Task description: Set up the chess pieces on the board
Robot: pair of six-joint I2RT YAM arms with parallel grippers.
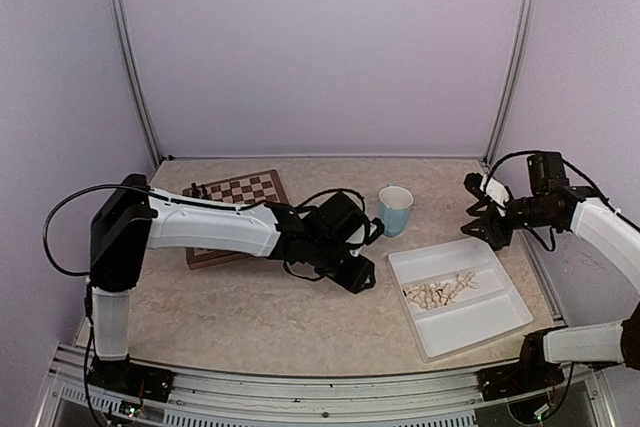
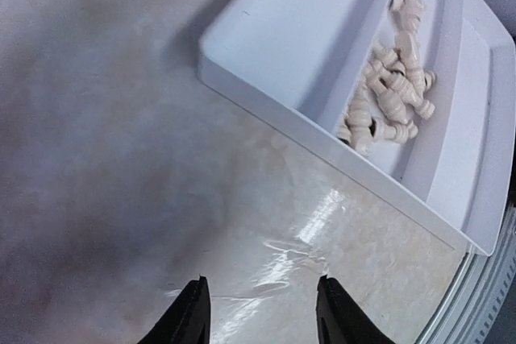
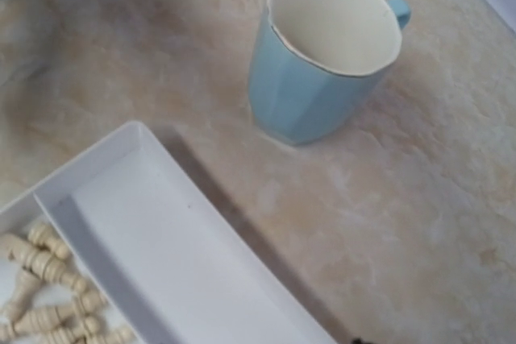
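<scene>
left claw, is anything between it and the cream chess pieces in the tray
No object does. Only bare table lies between the left claw and the white tray, whose near wall stands in front of the chess pieces. Coming down from above should clear that wall.

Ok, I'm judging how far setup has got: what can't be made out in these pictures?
- Top view: the left arm hides much of the square wooden chessboard.
- Top view: the small dark pieces on its far corner are too small to identify.
- Left wrist view: the cream-white chess pieces lie piled in the white plastic tray; their count is unclear.
</scene>
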